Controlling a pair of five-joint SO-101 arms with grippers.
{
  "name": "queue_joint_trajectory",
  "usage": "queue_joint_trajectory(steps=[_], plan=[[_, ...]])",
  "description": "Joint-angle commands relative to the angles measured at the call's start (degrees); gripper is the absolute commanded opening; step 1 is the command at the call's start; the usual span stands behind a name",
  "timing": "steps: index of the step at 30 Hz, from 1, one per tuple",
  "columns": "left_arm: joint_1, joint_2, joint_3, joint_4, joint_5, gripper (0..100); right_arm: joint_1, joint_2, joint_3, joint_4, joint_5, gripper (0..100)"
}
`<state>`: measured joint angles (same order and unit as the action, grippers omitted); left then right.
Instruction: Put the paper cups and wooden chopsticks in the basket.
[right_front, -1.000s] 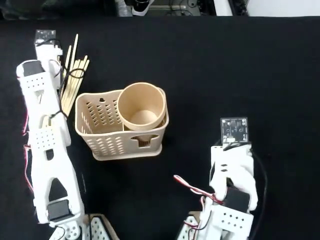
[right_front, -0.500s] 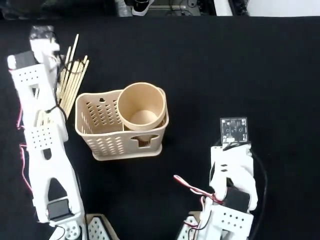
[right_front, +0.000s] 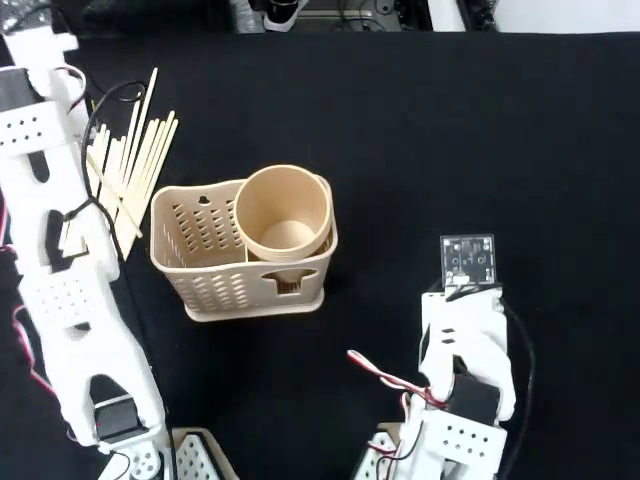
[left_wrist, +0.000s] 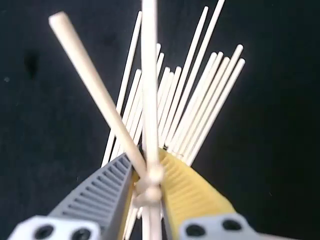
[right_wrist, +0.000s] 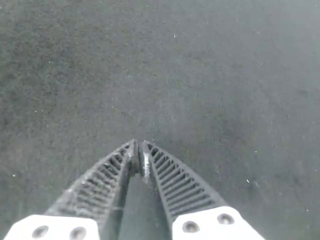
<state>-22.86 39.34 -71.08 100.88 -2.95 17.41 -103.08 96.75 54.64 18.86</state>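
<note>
1. Left wrist view: the left gripper (left_wrist: 147, 172), with one grey jaw and one yellow jaw, is closed narrowly on two pale wooden chopsticks (left_wrist: 149, 75). They cross each other right at the jaw tips. One stands straight and is cut off by the picture edge; the other slants away to the side.
2. Under them the fanned pile of pale wooden chopsticks (left_wrist: 200, 100) lies on the black table (left_wrist: 280, 75). The near ends of the pile are hidden behind the jaws.
3. High view: the white left arm (right_front: 60, 290) covers its own gripper and one edge of the pile (right_front: 140, 150). One stick lies slanted across the others near the arm; I cannot tell if it is a held one.
4. Right gripper (right_wrist: 138, 150): its dark ribbed jaws touch at the tips, with nothing between them, over the table (right_wrist: 200, 60). From above, the white right arm (right_front: 465, 350) covers it, well apart from the basket.
5. The beige perforated plastic basket (right_front: 195, 240) stands just beside the pile. A tan round paper cup (right_front: 285, 235) stands upright in the half away from the pile. A second rim shows under the first, so how many cups are nested I cannot tell.
6. The left wrist view gives the grip itself; the high view gives the place of the pile against the basket.
</note>
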Motion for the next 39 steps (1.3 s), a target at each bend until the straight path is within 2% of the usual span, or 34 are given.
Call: queue_joint_trajectory(steps=[1, 6, 17, 29, 36, 39], plan=[[0.0, -19.1, 11.7, -0.1, 1.3, 3, -0.6, -2.3, -0.1, -0.1, 0.4, 1.1], [2.5, -33.9, 21.1, -3.3, 1.3, 3, -0.6, -2.3, -0.1, -0.1, 0.4, 1.2], [3.8, -60.4, 58.9, -35.4, 3.7, 3, -0.7, -2.3, -0.1, 0.0, 0.4, 1.2], [12.9, -104.6, 97.7, -59.1, 3.6, 3, -0.7, -2.3, -0.1, 0.0, 0.4, 1.2], [13.8, -114.7, 110.5, -70.9, 4.3, 3, -0.7, -2.3, -0.1, 0.0, 0.4, 1.2], [13.8, -115.3, 111.9, -71.8, 9.4, 3, -0.7, -2.3, -0.1, 0.0, 0.4, 1.2]])
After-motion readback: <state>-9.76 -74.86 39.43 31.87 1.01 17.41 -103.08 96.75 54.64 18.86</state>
